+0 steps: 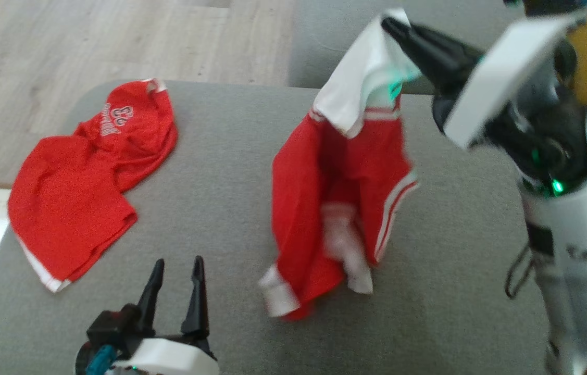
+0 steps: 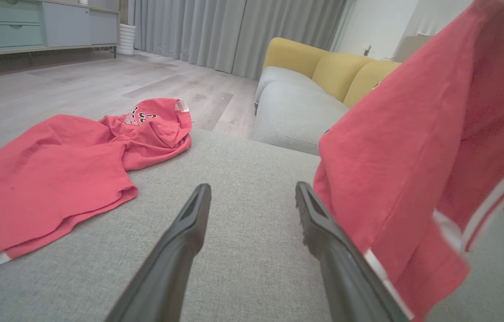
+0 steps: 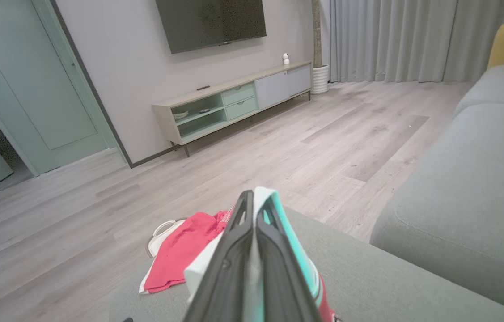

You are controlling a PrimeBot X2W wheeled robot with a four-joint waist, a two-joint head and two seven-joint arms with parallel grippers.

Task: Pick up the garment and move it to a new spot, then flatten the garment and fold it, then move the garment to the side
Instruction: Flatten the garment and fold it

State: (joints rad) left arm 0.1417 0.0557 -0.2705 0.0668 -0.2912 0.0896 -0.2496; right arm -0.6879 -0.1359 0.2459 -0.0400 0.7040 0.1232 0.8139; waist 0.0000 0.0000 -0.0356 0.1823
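Our right gripper clamps the garment by its white edge, dangling it over the cushion. Our left gripper hovers over the cushion, fingers apart.

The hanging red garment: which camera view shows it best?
The head view: the hanging red garment is seen whole, from the white edge pinched by the right pincer down to its hem. The left wrist view gives part of its red side; the right wrist view, a white strip between closed fingers.
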